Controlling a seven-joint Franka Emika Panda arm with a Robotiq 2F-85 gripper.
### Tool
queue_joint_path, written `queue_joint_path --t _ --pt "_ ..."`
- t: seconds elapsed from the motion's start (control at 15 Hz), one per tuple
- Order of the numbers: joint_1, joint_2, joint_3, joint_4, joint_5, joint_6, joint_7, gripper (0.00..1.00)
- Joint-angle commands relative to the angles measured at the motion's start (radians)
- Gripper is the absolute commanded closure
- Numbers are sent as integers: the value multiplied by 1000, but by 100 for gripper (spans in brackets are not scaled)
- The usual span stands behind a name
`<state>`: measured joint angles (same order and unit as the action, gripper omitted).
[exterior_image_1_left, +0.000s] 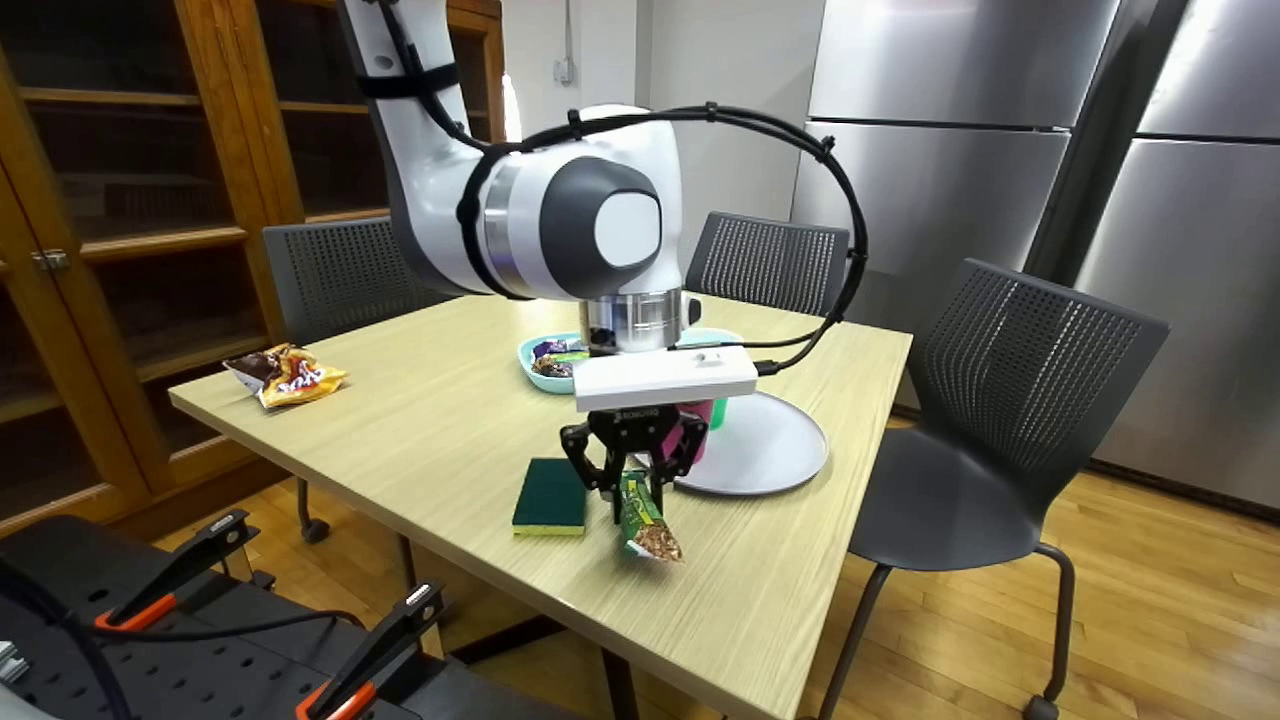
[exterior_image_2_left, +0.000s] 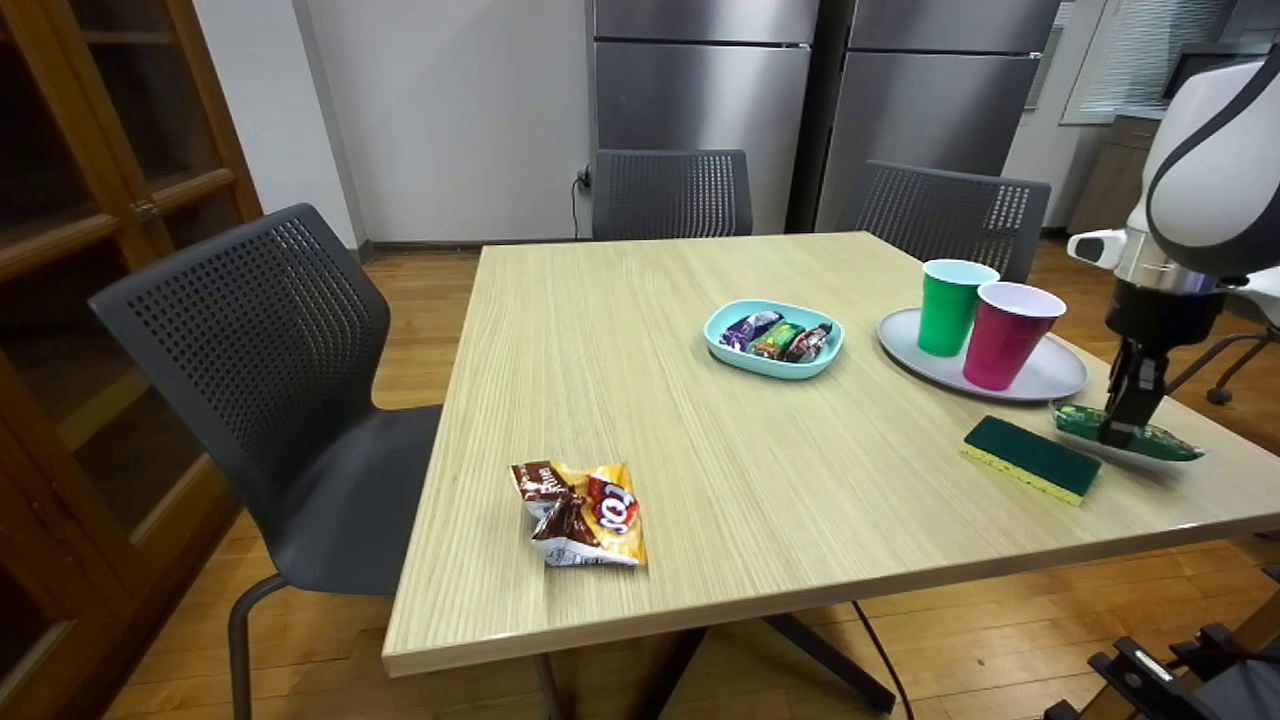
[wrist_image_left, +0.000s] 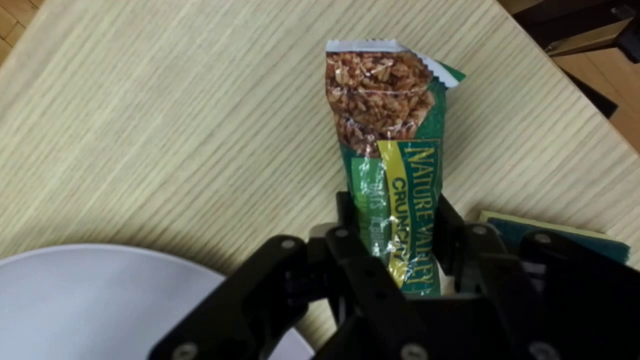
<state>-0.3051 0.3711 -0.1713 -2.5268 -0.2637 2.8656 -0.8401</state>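
Observation:
My gripper (wrist_image_left: 397, 215) is shut on a green Nature Valley granola bar (wrist_image_left: 385, 115), one finger on each long side. The printed oat end points away from the gripper in the wrist view, and the near end is partly hidden by the gripper body. In both exterior views the gripper (exterior_image_1_left: 638, 506) points down with the bar (exterior_image_2_left: 1165, 442) lying level or slightly tilted close to the tabletop. Whether the bar touches the table I cannot tell. Beside it lies a dark green and yellow sponge (exterior_image_2_left: 1035, 455), apart from the fingers.
A grey plate (exterior_image_1_left: 785, 455) holds a green cup (exterior_image_2_left: 945, 310) and a pink cup (exterior_image_2_left: 1010, 335). Farther off stands a light-blue bowl (exterior_image_2_left: 715, 335) of wrapped snacks. A yellow-brown snack bag (exterior_image_2_left: 590, 515) lies near a table corner. Chairs (exterior_image_1_left: 1000, 380) surround the table.

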Motion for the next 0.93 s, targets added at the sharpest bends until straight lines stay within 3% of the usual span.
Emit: queue_joint_path --t 0.0,0.4,0.87 --pt "-27 -115 37 -87 -3 10 -59 87" --pt "-22 -215 124 -148 113 13 -127 87" --pt "26 -232 218 -97 349 -6 -129 87"
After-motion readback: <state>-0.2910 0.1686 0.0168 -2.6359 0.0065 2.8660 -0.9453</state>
